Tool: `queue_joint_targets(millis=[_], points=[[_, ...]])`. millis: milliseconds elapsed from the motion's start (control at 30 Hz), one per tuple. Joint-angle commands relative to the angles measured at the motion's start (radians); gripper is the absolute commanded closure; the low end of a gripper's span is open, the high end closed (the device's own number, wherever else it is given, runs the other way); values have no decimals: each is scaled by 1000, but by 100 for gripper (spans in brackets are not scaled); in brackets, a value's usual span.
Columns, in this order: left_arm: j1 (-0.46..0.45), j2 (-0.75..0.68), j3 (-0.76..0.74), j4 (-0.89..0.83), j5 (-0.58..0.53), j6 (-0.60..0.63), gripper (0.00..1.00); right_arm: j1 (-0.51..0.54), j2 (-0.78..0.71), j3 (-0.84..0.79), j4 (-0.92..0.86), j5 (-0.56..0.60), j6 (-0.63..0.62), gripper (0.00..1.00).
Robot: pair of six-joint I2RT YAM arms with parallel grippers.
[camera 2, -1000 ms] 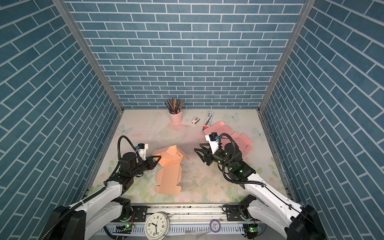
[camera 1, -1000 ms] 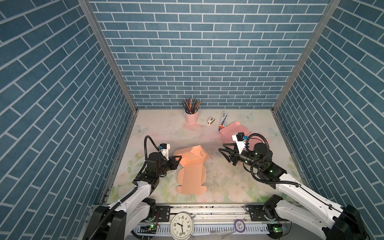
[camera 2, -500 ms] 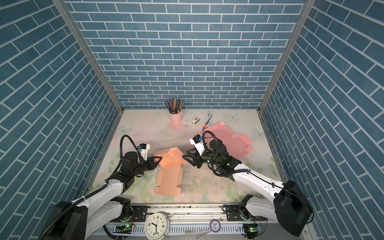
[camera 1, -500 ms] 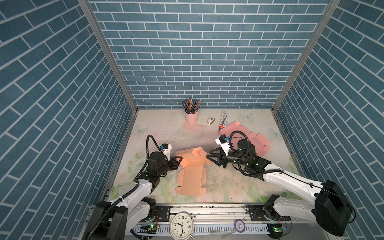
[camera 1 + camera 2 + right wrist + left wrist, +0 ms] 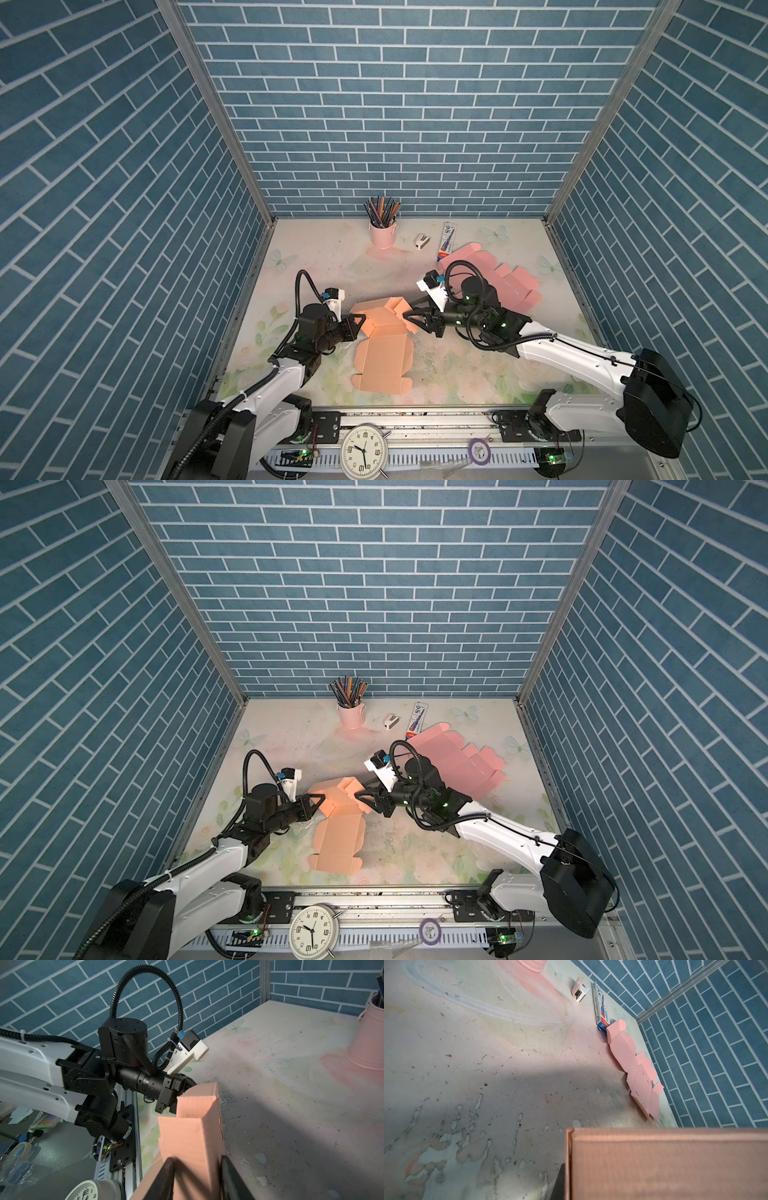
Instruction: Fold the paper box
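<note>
Step in hand: raising side walls of box [image 5: 384, 353]. Box location: well apart from pencil cup [image 5: 382, 236], on arm-base side, approx. in line w/ it. End toward cup stood up, end away from cup flat on table [image 5: 457, 374].

Left claw [image 5: 359, 324]: clamped on raised wall, on side left of cup.

Right claw [image 5: 411, 323]: jaws partly spread, fingers [image 5: 168, 1169] either side of opposite wall. Firm grip not confirmable.

Next, prob.: pinch right claw fully, then fold wall inward along crease w/o tearing. Hold left side steady.
</note>
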Motion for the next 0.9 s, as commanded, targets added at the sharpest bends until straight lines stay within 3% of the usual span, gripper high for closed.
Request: queue_joint_targets(millis=[0,367,867], points=[[-15,-7,13,-4,-39,-2,100,29,31,52,-74,101,-59,64],[-15,-47,-38,2,-141,-81,100,113,117,146,-203,351,-70,64],[-48,-65,-58,-17,-277,-110,100,166,159,164,-166,413,-2,64]])
